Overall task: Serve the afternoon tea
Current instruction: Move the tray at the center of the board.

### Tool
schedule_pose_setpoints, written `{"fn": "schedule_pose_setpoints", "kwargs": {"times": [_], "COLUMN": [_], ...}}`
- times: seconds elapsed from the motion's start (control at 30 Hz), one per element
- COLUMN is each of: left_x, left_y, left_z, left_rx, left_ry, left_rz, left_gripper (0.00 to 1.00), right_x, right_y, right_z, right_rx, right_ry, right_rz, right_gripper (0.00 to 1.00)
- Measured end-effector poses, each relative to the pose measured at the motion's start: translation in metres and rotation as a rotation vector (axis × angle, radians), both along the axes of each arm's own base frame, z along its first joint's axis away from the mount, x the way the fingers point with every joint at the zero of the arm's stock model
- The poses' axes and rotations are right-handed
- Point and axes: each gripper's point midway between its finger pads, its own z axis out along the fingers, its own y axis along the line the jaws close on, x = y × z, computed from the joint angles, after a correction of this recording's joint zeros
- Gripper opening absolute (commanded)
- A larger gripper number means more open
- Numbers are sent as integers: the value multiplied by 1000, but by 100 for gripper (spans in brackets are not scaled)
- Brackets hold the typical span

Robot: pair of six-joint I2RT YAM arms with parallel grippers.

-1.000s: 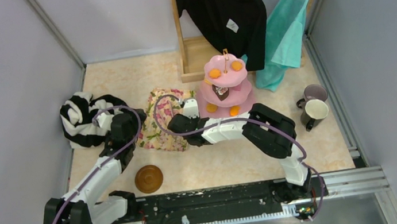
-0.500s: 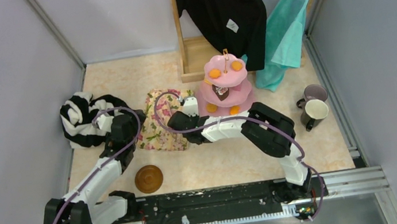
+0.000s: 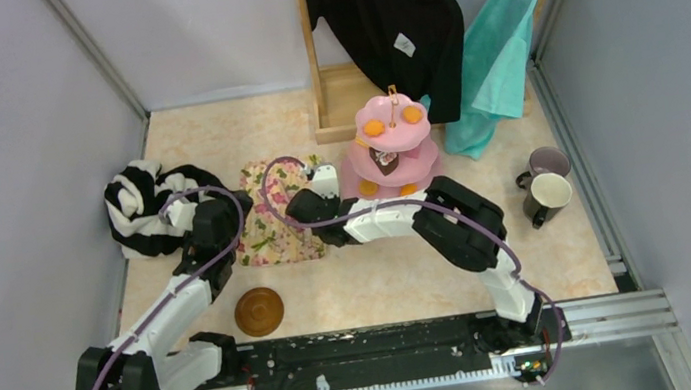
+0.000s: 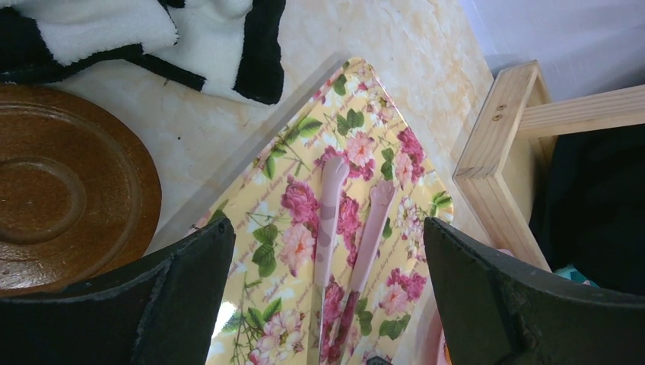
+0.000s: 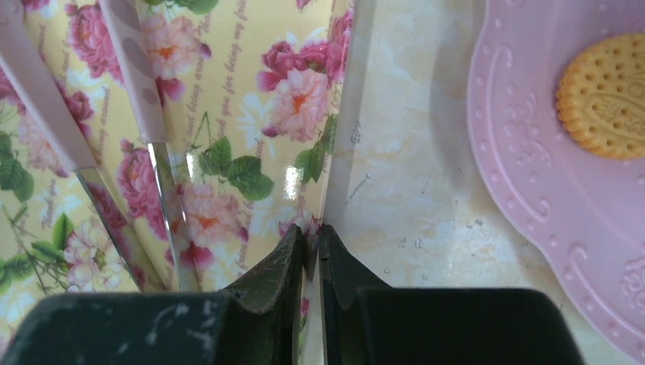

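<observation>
Near edge of table (image 3: 573, 271), left of centre: round brown saucer (image 3: 259, 311), alone, well apart from both mugs.

Mid-table, left: left gripper (image 4: 327, 228), claw spread wide, holding nothing, hanging over the floral-print placemat (image 4: 304, 152). Two pieces of pink-handled cutlery (image 4: 328, 213) loose on that placemat, side by side. Black-and-white striped garment (image 3: 146, 206) bunched toward the left edge.

Mid-table, centre: right gripper (image 5: 310, 236), tips pressed together, pinching the right-hand border of the placemat; only thin material between them.

Just right of that pinch: bottom tier of the pink three-tier cake stand (image 5: 525, 198), apart from the placemat by a strip of bare table, a round biscuit (image 5: 601, 99) on it. Orange pastries (image 3: 374, 128) on the top tier.

Right edge: cream mug (image 3: 548, 193), then lilac mug (image 3: 547, 163) behind it, touching or nearly so; cannot tell which.

Step in hand, as judged: shifting or squaring the placemat as a place setting. Early in the task; saucers and mugs not yet paired.

For a clean pull:
- Keep the pinched border low, close to the table.
- Drag slowly, so the cutlery rides along and does not slide off.
- Steer away from the stand's rim; a knock risks spilling pastries.
- Keep the left claw clear of the placemat.
</observation>
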Motion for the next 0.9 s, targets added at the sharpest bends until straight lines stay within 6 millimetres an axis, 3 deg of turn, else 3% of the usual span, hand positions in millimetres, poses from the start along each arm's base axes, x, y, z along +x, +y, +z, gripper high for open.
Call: {"fn": "schedule_pose_setpoints", "kwargs": {"times": [0.67, 0.9], "left_x": [-1, -1], "left_y": [1, 1], "left_z": [-2, -2], "left_rx": [1, 1], "left_ry": [2, 3], "left_rz": [7, 7], "left_gripper": [98, 98], "right_x": [49, 69], "right_y": [-1, 8], "right_z": [2, 4], "right_rx": [-19, -15], "right_ry": [7, -6], "right_rz": [-55, -65], "right_gripper": [0, 0]}}
